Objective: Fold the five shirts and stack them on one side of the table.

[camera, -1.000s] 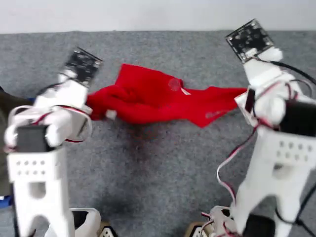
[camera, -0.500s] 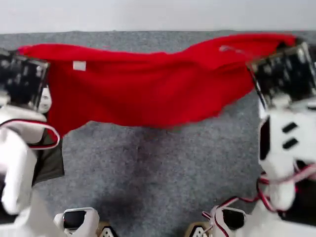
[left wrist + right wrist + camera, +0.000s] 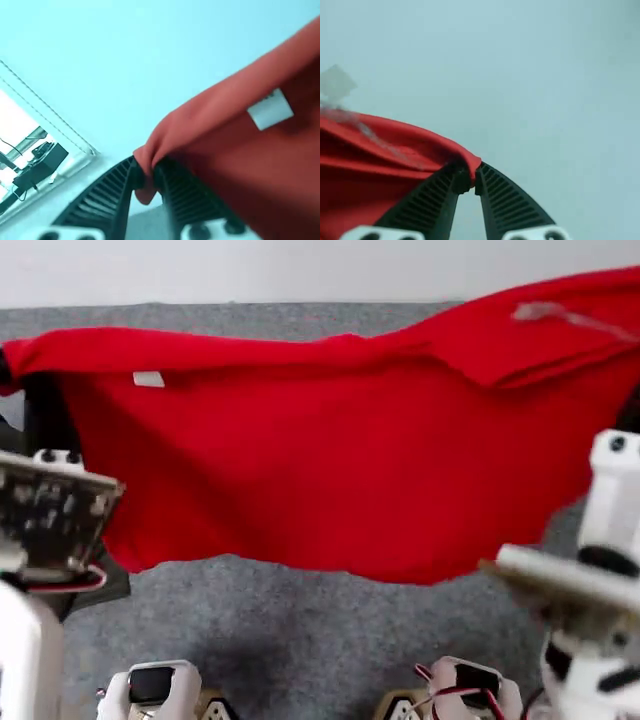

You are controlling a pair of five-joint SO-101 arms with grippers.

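A red shirt (image 3: 330, 455) hangs spread wide in the air above the grey table (image 3: 300, 640), held up by both arms. My left gripper (image 3: 146, 172) is shut on one corner of the red shirt (image 3: 235, 150), near a small white label (image 3: 270, 111). My right gripper (image 3: 466, 181) is shut on the opposite corner of the red shirt (image 3: 375, 165). In the high view the white label (image 3: 148, 380) sits near the shirt's upper left edge, and a pale tag (image 3: 545, 312) shows near its upper right.
Both white arm bodies (image 3: 50, 530) (image 3: 590, 600) rise close to the high camera at the left and right. The arm bases (image 3: 150, 690) stand at the table's near edge. A dark cloth (image 3: 95, 590) lies at the table's left edge.
Both arms lifted the red shirt they already held above the table higher and pulled it wider, so it now hangs stretched wide and high, closer to the camera.
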